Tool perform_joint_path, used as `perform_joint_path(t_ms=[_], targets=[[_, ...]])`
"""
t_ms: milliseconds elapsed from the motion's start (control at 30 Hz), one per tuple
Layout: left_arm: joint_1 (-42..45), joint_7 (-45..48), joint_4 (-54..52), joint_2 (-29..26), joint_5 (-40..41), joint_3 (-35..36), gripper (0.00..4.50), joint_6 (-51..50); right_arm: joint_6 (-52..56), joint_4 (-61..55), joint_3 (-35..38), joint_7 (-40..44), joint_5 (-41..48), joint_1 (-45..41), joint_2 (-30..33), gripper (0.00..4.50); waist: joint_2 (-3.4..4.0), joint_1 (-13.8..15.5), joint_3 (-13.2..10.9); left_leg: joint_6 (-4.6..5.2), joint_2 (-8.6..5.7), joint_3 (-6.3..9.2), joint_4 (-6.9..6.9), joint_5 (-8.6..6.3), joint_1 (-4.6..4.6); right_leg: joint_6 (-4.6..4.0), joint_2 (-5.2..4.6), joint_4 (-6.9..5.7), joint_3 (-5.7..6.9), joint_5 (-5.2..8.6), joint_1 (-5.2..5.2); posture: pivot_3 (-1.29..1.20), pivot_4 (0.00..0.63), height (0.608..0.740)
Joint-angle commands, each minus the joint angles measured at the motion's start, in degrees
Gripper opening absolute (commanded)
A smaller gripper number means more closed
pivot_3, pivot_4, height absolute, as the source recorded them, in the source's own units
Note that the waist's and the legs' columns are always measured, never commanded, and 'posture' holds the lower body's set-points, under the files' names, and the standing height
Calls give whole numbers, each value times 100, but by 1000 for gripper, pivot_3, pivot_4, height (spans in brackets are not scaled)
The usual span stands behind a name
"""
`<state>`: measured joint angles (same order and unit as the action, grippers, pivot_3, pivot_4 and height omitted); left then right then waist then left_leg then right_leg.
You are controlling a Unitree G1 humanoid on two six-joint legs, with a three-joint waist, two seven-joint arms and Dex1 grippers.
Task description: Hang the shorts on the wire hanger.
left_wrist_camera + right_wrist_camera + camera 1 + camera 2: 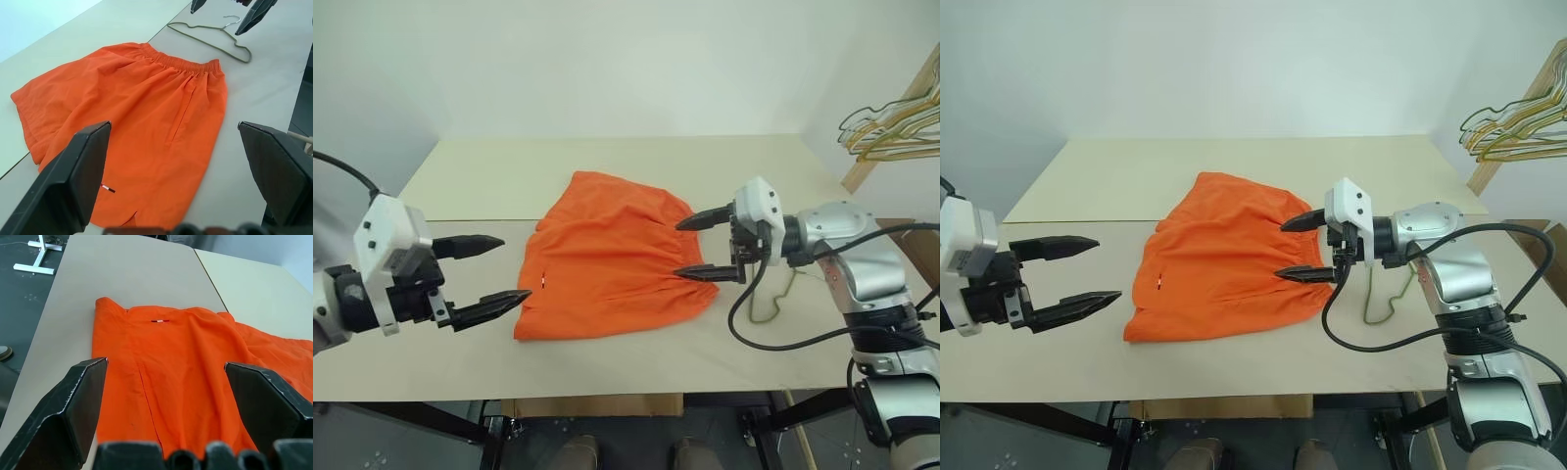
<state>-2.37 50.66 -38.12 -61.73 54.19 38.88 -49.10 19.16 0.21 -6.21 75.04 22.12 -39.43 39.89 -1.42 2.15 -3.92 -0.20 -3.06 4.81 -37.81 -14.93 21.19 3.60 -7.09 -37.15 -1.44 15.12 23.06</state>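
The orange shorts (612, 255) lie flat in the middle of the table, with the gathered waistband toward the right and a small white tag (542, 282) near the left hem. The thin wire hanger (195, 37) lies on the table just right of the waistband, partly hidden behind my right arm in the eye views. My right gripper (679, 249) hovers open over the waistband edge, pointing left, with nothing between its fingers. My left gripper (514, 269) stands open and empty just off the shorts' left hem, pointing right.
A bunch of gold and dark wire hangers (891, 122) hangs on a wooden rack at the far right. A black cable (783, 343) loops from my right arm over the table's right side. The table (607, 367) has a seam running behind the shorts.
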Motion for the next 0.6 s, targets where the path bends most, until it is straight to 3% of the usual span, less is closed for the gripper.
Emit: perform_joint_path(t_ms=[33, 600], targets=[[110, 17, 61, -59, 114, 120, 4500, 21, -78, -105, 143, 31, 48, -80, 76, 4454, 0, 0, 0, 0, 0, 0, 0, 0, 0, 0, 0, 0, 0, 0, 0, 130, 19, 740], [163, 63, 159, -173, 135, 22, 4500, -31, -398, 20, -53, 30, -352, -238, 109, 4454, 4, -11, -6, 10, 0, -7, 0, -6, -2, 0, 1, 0, -6, 0, 2, 103, 60, 740]])
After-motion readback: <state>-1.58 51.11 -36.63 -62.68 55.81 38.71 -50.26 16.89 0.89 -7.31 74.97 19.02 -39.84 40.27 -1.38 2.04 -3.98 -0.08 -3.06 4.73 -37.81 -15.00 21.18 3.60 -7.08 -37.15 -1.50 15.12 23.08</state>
